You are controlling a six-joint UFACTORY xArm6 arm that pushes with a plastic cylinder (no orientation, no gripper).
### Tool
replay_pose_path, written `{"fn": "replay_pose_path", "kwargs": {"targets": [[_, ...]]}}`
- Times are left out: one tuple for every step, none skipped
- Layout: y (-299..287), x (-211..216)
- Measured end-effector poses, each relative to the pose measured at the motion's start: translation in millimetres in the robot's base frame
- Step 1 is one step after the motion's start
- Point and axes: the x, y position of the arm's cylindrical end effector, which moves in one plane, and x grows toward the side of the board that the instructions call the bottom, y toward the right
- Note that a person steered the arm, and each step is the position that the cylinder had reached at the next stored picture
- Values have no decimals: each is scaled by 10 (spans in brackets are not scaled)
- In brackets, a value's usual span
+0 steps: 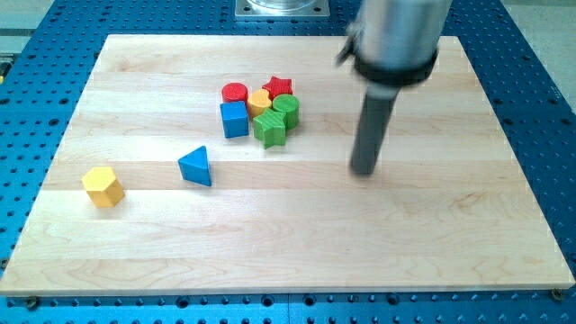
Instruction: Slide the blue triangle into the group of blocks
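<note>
The blue triangle [195, 166] lies alone on the wooden board, left of centre. The group sits up and to its right: a red cylinder [235, 92], a blue cube [234, 119], a yellow block [259, 100], a red star [278, 86], a green cylinder [286, 108] and a green star-like block [269, 128]. My tip [363, 171] stands on the board well to the right of the triangle and right of the group, touching no block.
A yellow pentagon-like block [103, 186] lies alone near the board's left edge. The wooden board [432, 243] rests on a blue perforated table [36, 54]. A metal mount [282, 8] is at the view's top.
</note>
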Motion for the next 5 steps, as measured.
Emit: {"fn": "replay_pose_path", "kwargs": {"targets": [[-1216,45],[-2098,110],[-1947,-219],[-1520,-565],[-1736,-341]]}}
